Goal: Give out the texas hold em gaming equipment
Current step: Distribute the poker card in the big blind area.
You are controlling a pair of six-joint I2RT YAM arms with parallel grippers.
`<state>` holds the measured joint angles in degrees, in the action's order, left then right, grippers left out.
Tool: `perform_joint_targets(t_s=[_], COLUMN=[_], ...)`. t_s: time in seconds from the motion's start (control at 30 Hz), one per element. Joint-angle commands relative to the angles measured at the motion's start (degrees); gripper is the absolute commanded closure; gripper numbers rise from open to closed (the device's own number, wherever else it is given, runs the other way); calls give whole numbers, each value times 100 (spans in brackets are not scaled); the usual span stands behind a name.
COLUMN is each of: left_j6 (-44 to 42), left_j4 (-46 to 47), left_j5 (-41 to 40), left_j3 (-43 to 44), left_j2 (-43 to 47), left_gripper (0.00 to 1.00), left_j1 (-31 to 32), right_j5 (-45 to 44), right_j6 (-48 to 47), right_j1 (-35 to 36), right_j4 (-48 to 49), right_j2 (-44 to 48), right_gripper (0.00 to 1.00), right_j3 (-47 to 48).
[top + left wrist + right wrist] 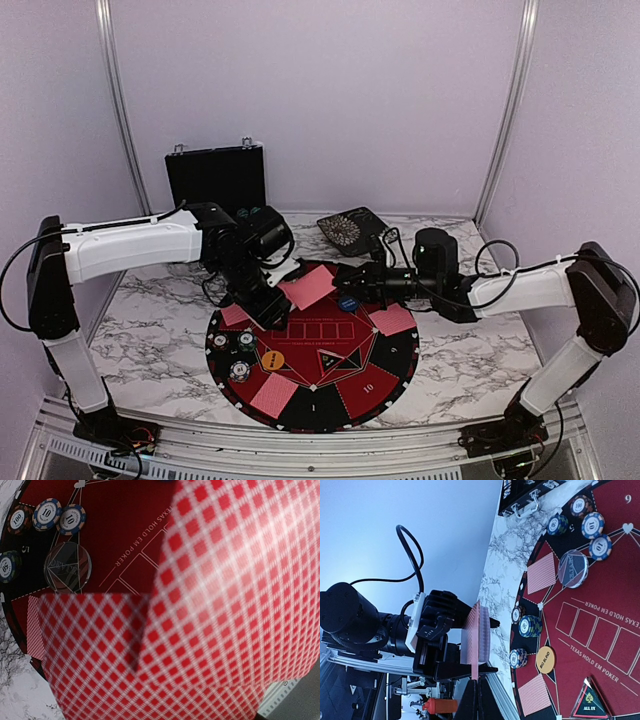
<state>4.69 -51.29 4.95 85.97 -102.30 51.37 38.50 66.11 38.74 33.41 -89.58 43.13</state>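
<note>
**Deal in progress:** Over a round red-and-black poker mat [312,410] on a white marble-patterned table [150,320], the left arm's jaws stand partly apart, clamped on a deck of red-backed playing cards with a white lattice print [308,288]. The deck is held on edge above the mat's far side. The right arm's jaws are closed on a single red-backed card [474,672] at the face of that deck. The right wrist view shows its thin edge running from the stack down between the dark fingers. The deck's backs fill most of the left wrist view.

Three dealt red-backed cards lie flat on the mat: one at the left rim [234,316], one at the near rim [273,395] and one at the right rim [392,320]. Three small striped-edge poker chips [239,371] cluster on the mat's left side. A small orange button disc [272,359] lettered "BIG BLIND" lies just beside them. A small blue button disc [348,302] lies under the right arm. Both wrist views show four numbered striped-edge chips [593,525] near a clear round button disc [573,568], farther back on the mat. A black hinged case [215,178] stands upright at the table's back.
</note>
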Motion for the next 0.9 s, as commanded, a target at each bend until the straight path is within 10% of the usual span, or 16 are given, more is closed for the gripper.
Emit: perform_joint_targets(t_s=[0.0, 0.87], left_j6=[-47, -86], left_j4=[13, 37], left_j5=[-25, 6], left_j3=[-2, -106], left_j2=[205, 252], left_gripper=[61, 61], left_j1=[-62, -336], right_j5=[105, 439], right_j6=[101, -387], right_j1=[-108, -455], right_j4=[192, -569], right_j2=[231, 913], right_gripper=[100, 100], right_j3=[-82, -613])
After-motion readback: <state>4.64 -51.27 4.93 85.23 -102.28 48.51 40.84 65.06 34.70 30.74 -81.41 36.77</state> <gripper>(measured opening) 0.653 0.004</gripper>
